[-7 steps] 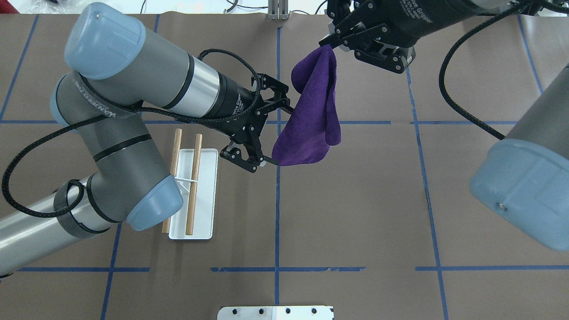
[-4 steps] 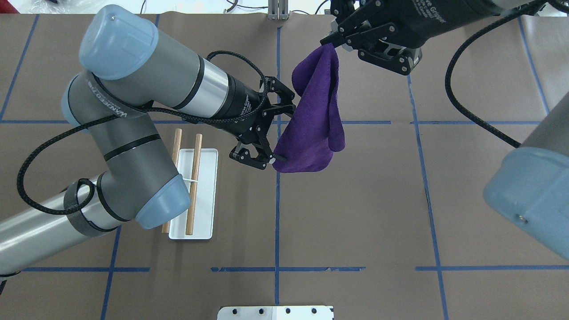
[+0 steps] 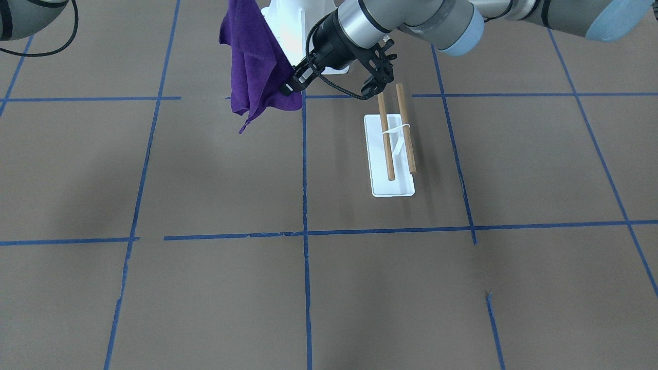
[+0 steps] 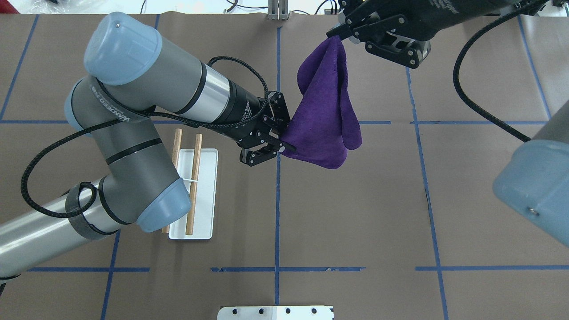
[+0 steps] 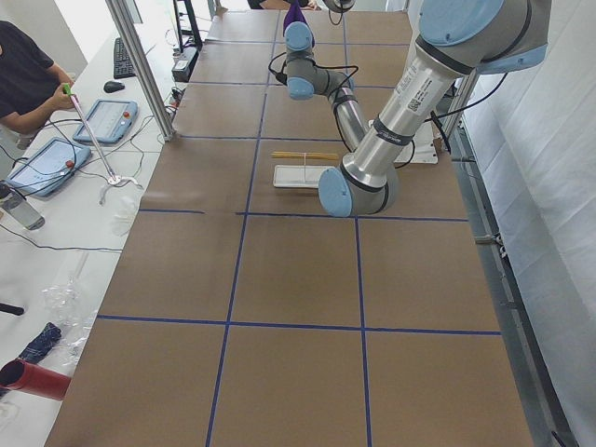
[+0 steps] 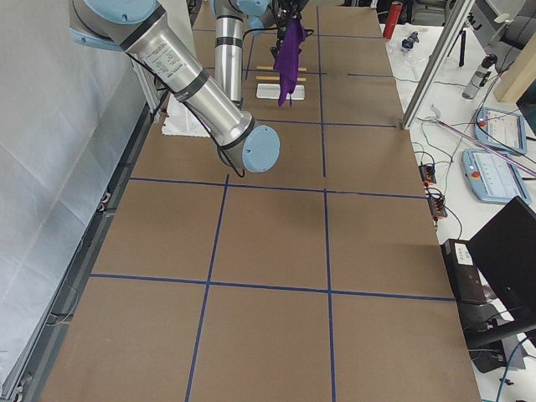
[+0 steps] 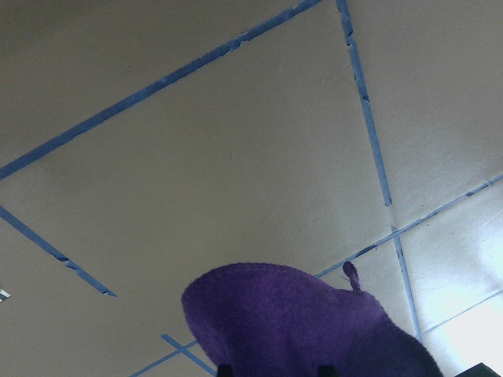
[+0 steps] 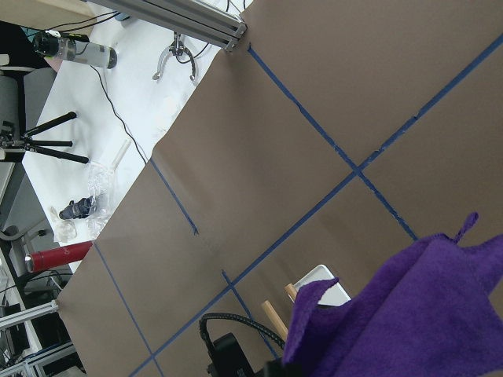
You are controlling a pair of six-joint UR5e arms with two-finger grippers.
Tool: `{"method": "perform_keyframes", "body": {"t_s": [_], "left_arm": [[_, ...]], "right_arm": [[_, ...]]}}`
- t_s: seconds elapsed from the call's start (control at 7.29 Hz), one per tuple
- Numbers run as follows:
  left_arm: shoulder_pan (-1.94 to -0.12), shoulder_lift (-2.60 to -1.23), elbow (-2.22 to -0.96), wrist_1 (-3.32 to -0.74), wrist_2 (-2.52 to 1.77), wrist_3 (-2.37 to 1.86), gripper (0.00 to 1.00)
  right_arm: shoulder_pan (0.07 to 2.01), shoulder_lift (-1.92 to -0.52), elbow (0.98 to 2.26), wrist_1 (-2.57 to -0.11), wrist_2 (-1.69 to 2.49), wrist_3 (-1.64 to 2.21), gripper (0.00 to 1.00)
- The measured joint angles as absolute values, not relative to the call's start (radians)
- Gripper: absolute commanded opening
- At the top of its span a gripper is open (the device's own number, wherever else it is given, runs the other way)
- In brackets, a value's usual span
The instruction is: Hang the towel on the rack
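**tapegrid_tom:** While both arms are up like this, what has the left gripper [image 4: 282,143] actually got?

**ur5_fan:** Its jaws are squeezed almost together on the lower side edge of the towel [image 4: 326,120]. The left wrist cam shows purple fuzz bunched up right at the bottom, so yeah, it's got a pinch of cloth.

**tapegrid_tom:** And the right gripper [image 4: 340,35]?

**ur5_fan:** It's clamped on the top corner, higher up and further across the bench [image 4: 355,213]. So the towel hangs between the two of them, folded and droopy. One lobe sags past the left gripper's pinch, and a little corner tag dangles at the lowest point in the front view.

**tapegrid_tom:** Where's the rack [image 4: 206,195] in all this?

**ur5_fan:** On the robot's left side, partly under the left arm's elbow in the overhead view. The white base sits flat on the brown paper, with the two wooden dowels [image 4: 194,178] running parallel above it. Nothing is draped on them. The towel is near the rack but off to its side, not touching it.

**tapegrid_tom:** Anything else?

**ur5_fan:** Blue tape lines [image 4: 277,231] grid the bench.
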State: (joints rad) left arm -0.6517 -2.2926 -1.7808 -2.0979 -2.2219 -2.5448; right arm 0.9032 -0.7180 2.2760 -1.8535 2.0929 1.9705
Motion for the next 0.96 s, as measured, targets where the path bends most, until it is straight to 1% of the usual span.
{"method": "perform_keyframes", "body": {"t_s": [0.14, 0.41, 0.69, 0.96], "left_arm": [[-0.652, -2.288, -1.784, -2.098, -2.220, -2.524, 0.00], [-0.656, -2.273, -1.795, -2.097, -2.183, -2.453, 0.00], [-0.660, -2.252, -1.797, -2.096, -2.062, -2.373, 0.00], [-0.661, -2.204, -1.801, -2.094, -1.991, -2.301, 0.00]], "right_arm": [[0.915, -0.729, 2.276, -1.854, 2.106, 1.969, 0.99], [0.909, -0.805, 2.278, -1.829, 2.111, 1.962, 1.00], [0.874, -0.930, 2.277, -1.726, 2.083, 1.957, 1.00], [0.869, -0.991, 2.271, -1.683, 2.069, 1.954, 1.00]]}}
